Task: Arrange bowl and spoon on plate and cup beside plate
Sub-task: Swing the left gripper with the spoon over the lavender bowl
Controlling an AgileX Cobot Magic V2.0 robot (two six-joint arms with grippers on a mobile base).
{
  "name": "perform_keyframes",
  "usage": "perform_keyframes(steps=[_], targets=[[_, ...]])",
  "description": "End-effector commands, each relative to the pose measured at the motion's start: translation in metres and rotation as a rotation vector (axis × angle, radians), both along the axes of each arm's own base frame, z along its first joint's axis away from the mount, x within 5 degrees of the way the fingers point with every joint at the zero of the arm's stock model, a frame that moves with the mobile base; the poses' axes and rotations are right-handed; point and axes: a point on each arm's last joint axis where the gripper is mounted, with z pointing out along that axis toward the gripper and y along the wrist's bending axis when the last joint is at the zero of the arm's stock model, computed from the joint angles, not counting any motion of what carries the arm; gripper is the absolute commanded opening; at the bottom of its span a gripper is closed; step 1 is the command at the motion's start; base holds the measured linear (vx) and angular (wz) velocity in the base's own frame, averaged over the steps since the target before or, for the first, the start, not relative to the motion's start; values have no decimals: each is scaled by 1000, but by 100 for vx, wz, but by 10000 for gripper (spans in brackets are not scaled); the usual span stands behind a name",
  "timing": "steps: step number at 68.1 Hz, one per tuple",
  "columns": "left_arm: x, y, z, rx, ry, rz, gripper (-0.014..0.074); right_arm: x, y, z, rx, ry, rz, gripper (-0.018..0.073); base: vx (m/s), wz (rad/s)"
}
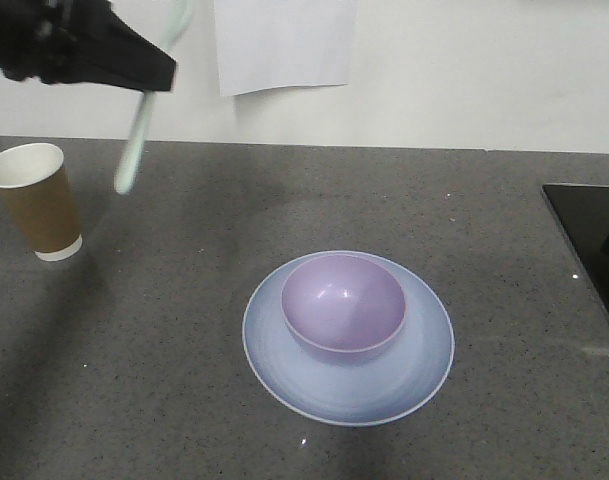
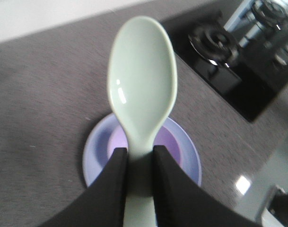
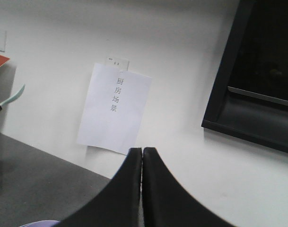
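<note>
at the upper left of the front view, the left gripper [image 1: 149, 80] was clamped on the spoon [image 1: 134, 150], which hung slantwise in the air above the desk [image 1: 184, 330], handle end down and head up behind the fingers. in the left wrist view the spoon's neck sat pinched between the two black fingers [image 2: 116, 177], with the plate [image 2: 94, 153] and the bowl [image 2: 168, 142] showing beyond it. the bowl [image 1: 342, 303] already stood on the plate [image 1: 284, 370] at the centre of the frame, and the cup [image 1: 36, 200] stood upright at the far left, well apart from the plate. the step in hand looked to be carrying the spoon; the next move called for a swing to lower right and a drop onto the plate's bare front rim or into the bowl. the way between was open desk. the cup stood just below the gripper and could be knocked. a dark panel [image 1: 589, 240] marked the right edge. the right gripper [image 3: 142, 189] was pressed together, empty, facing the wall.
</note>
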Motion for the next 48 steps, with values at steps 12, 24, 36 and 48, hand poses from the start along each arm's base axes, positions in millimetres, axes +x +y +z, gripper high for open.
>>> perform_keyframes(steps=[12, 24, 36, 48], targets=[[-2, -64, -29, 170, 58, -87, -7, -7, -6, -30, 42, -87, -33, -5, 0, 0], [-1, -106, -60, 270, 118, -155, -7, -6, -6, -34, 37, -51, -37, -5, 0, 0], [10, -131, -98, 379, 185, -155, -7, -5, -7, -40, 20, 21, -48, -5, 0, 0], [19, -143, -118, 402, 221, -167, -7, -5, -7, -45, 9, 72, -56, -5, 0, 0]])
